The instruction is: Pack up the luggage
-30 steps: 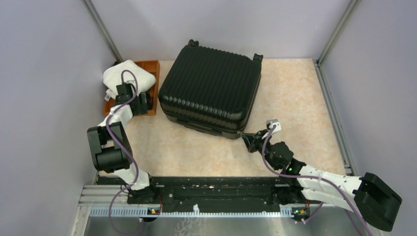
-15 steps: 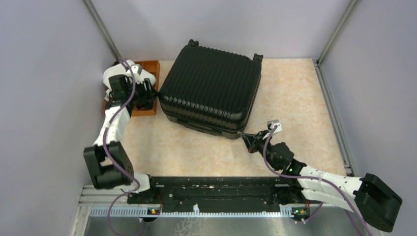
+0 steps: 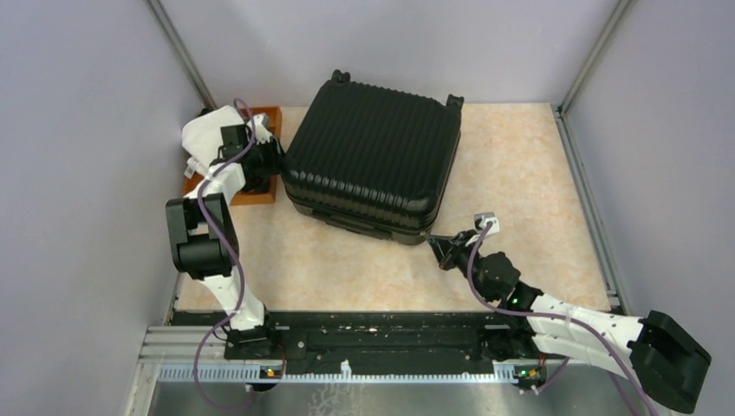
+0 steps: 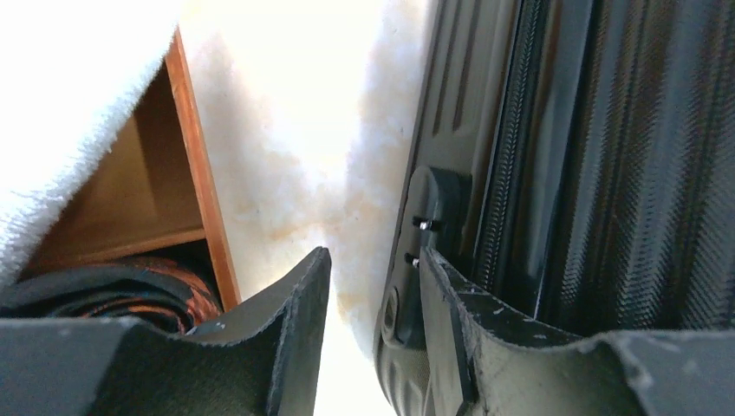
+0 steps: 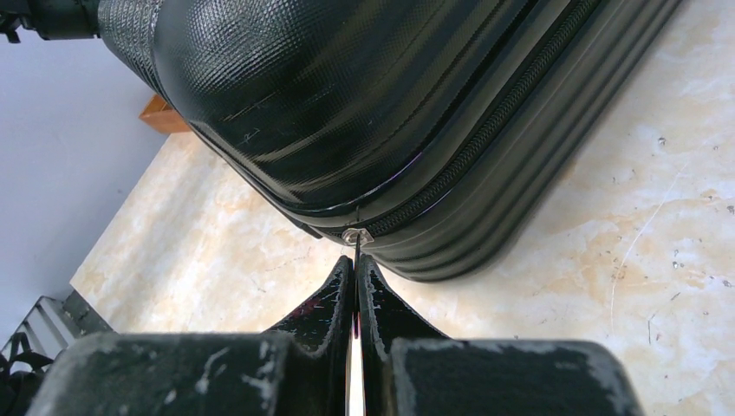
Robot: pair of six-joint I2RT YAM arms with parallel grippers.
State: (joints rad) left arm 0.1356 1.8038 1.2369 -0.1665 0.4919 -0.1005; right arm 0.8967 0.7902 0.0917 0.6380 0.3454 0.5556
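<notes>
Two arms work at one closed case. The luggage (image 3: 373,147) is a black hard-shell suitcase lying flat mid-table, broad face up. Shell: parallel ribs, rounded corners, glossy. The right wrist view adds a fine woven-looking emboss on the plastic. Table (image 3: 520,173): beige, marbled, smooth.

Orientation: the caster wheels (image 3: 341,76) sit at the far edge, toward the back wall. The axis from wheel end to near edge leans slightly left as it comes nearer. From overhead the outline is close to square, so I cannot tell which side is longer. The near-right corner points at the right arm.

Just beside the case on its left stands a brown wooden tray (image 3: 264,115) with thin straight walls. A white terry towel (image 3: 206,130) is heaped over it.

Left gripper (image 3: 276,160): between tray and case, at the case's left side. The overhead view hides its fingers. The left wrist view shows the jaws apart with table in the gap, and one finger against a small black fitting (image 4: 433,217) with two screws on the case side. Only that view shows a dark coiled item with orange-brown bands (image 4: 130,290) in the tray under the towel.

Right gripper (image 3: 436,243): at the near-right corner. Both wrist views show the zipper track (image 5: 485,139) along the seam. The silver zipper pull (image 5: 355,235) has its thin tab pinched between the fingers, which are pressed together.
</notes>
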